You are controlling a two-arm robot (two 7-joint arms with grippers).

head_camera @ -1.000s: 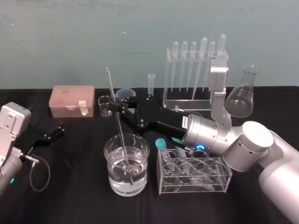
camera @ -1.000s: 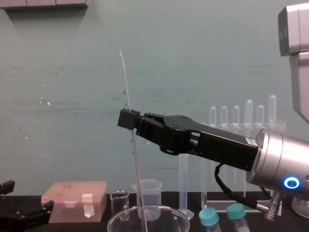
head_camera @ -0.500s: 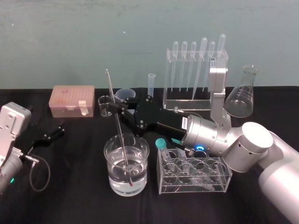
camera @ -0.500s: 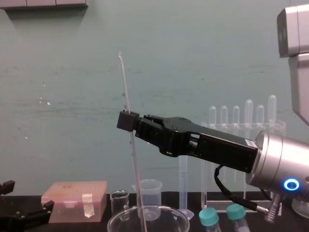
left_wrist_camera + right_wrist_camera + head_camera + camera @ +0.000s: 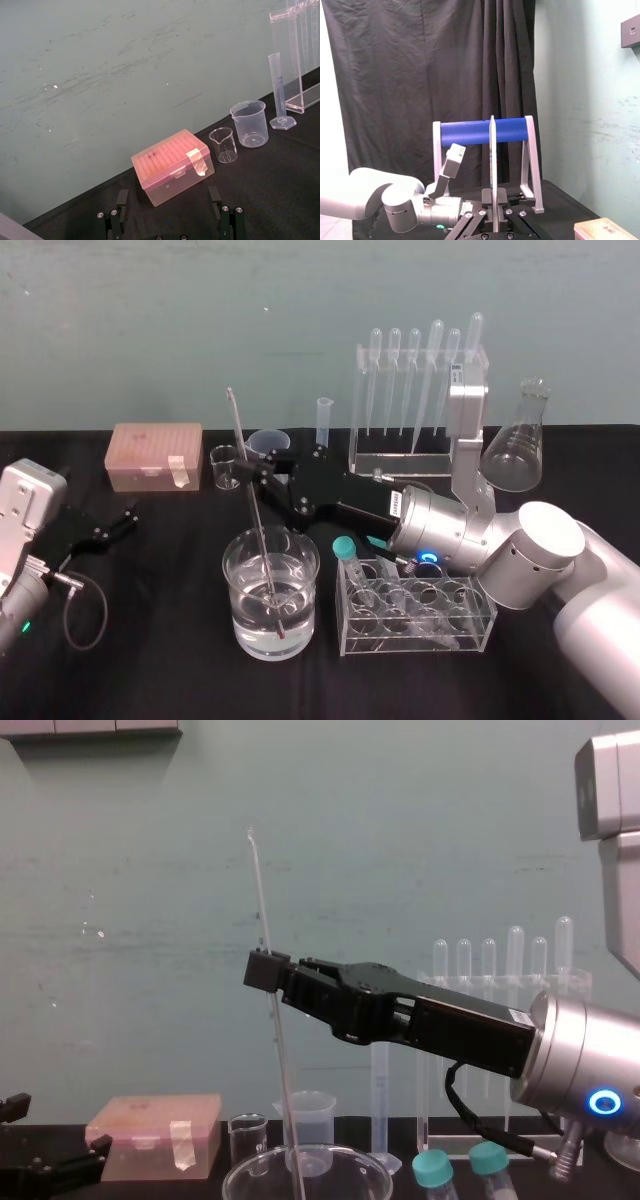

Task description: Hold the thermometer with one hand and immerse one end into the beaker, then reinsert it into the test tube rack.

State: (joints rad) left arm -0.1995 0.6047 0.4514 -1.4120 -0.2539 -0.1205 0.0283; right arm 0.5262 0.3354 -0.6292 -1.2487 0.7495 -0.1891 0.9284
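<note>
The thermometer (image 5: 240,440) stands nearly upright at the centre-left of the head view, leaning slightly. Its red bulb sits low in the water of the beaker (image 5: 232,590), near the glass bottom, and its top end rises in front of the teal wall. In the chest view the thermometer (image 5: 259,900) runs from the upper middle down into the beaker's rim (image 5: 240,1178) at the bottom edge.

The right gripper (image 5: 258,475) reaches in from the right and has its black fingers closed on the rod about midway up, above the beaker. The right wrist view shows the rod (image 5: 492,150) pinched between the pads of that gripper (image 5: 494,197).

Right of the beaker stands a low clear tube rack (image 5: 420,615) with a teal-capped tube (image 5: 345,550). Behind the arm, at the upper right, is the test tube rack (image 5: 400,455), a tall acrylic frame with pipettes (image 5: 412,380) hanging in its holes. Beside it are a graduated cylinder (image 5: 324,420) and a conical flask (image 5: 516,445).

Behind the beaker sit a plastic spouted beaker (image 5: 265,443), a tiny glass beaker (image 5: 226,466) and a pink tip box (image 5: 157,455).

The left gripper (image 5: 112,523) lies parked at the left edge on the black table (image 5: 160,640), its fingers (image 5: 121,200) spread wide with nothing between them.
</note>
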